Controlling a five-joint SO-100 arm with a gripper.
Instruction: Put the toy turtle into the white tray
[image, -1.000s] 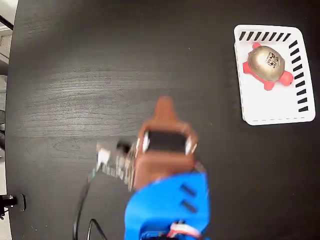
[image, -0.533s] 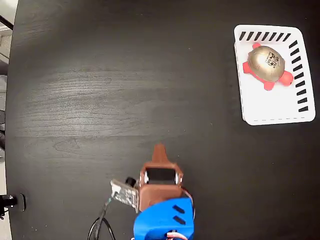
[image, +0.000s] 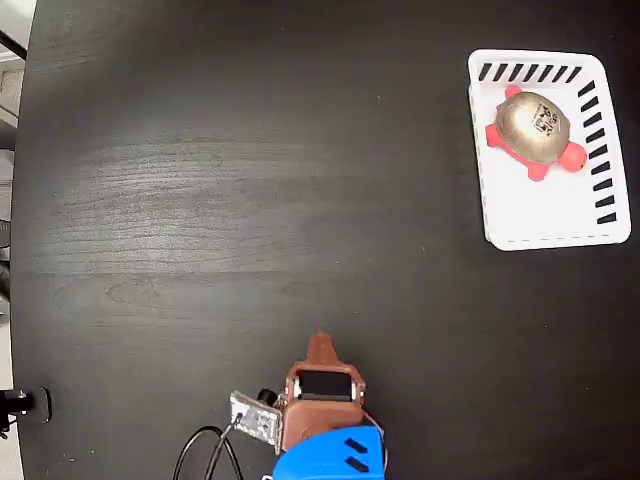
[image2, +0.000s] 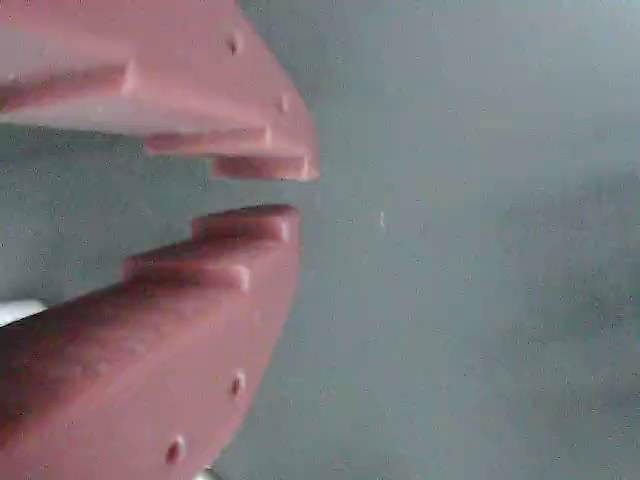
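Toy turtle (image: 537, 129) sits inside the white tray (image: 547, 222) at the upper right of the fixed view, its gold-bronze shell facing up with a dark mark on top and its red-pink head and legs spread around it. It occupies the upper part of the tray, near the slotted top wall, while the lower part of the tray floor lies bare. The tray rests flat on the black wood-grain desk (image: 250, 180), its dark-striped slots running along the top and right walls.

At the bottom centre of the fixed view, well apart from the tray, the arm shows as a blue body (image: 330, 460) capped by a reddish-brown gripper (image: 320, 345) whose tip points toward the top of the frame. A small circuit board (image: 255, 422) with black cables (image: 205, 455) hangs off its left side.

In the wrist view the gripper (image2: 262, 192) fills the left half of the frame: two reddish-brown stepped fingers (image2: 190, 330) with only a narrow gap between their tips, nothing held between them. Behind them the desk surface appears as a blurred grey field.
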